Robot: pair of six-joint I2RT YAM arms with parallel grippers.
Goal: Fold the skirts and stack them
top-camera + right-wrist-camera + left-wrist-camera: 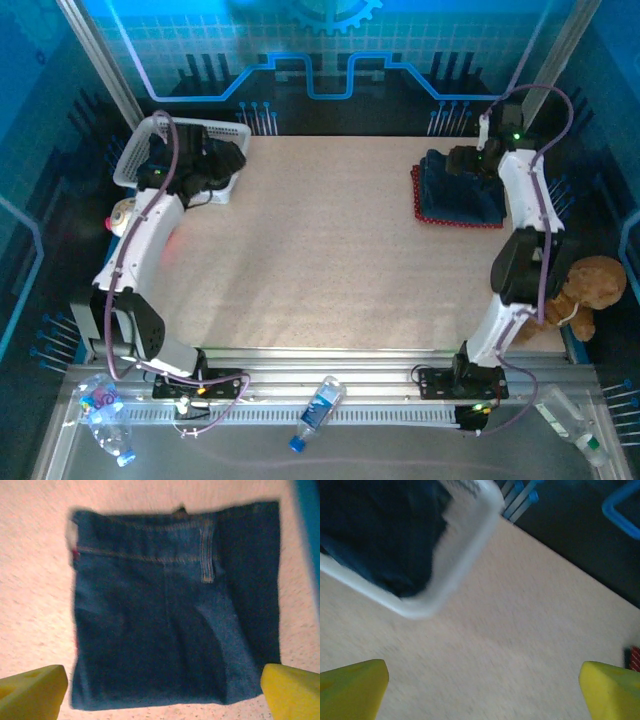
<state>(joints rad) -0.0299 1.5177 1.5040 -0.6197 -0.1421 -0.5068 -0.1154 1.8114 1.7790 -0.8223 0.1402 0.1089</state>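
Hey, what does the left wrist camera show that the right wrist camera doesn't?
Left wrist: a white basket corner with dark cloth inside, standing on the table. Right wrist: a folded denim skirt lying flat, with a red edge peeking out at its left side. Both: the table and yellow fingertips spread open, holding nothing.

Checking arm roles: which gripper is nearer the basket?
Left. The left gripper hovers at the basket's corner; the right gripper is across the table, above the folded denim skirt.
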